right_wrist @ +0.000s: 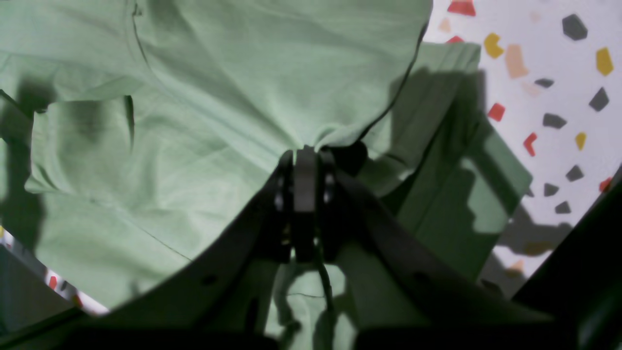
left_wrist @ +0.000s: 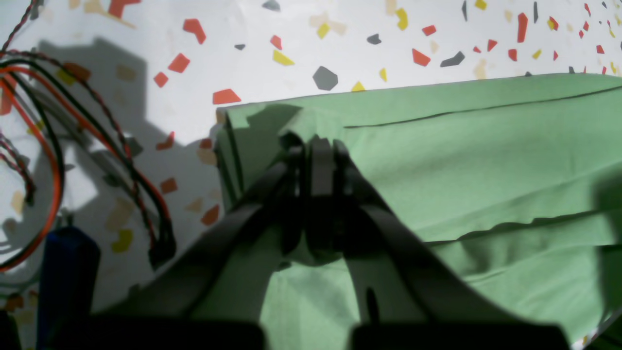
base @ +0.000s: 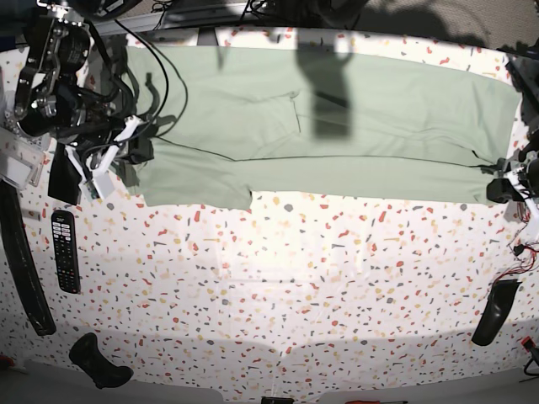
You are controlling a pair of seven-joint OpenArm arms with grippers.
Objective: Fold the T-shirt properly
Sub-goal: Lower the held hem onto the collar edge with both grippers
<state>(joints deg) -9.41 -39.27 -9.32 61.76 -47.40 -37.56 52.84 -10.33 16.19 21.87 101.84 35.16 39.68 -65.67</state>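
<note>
T-shirt (base: 337,126), pale sage green, spread as a long band across the far part of the terrazzo-patterned desk (base: 278,286), lower edge doubled over w/ visible fold lines. Left end effector (left_wrist: 318,146) pinched closed on a corner of the cloth at the band's end, base-view right. Right end effector (right_wrist: 305,154) clamped on bunched fabric at the opposite end, cloth puckering from the grip. Black remote (base: 65,250) lies on bare desk nr the right arm, apart from the shirt; red/black cables (left_wrist: 58,160) beside left arm

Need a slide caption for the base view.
Both pincers, left and right, shut on opposite ends of the T-shirt.
</note>
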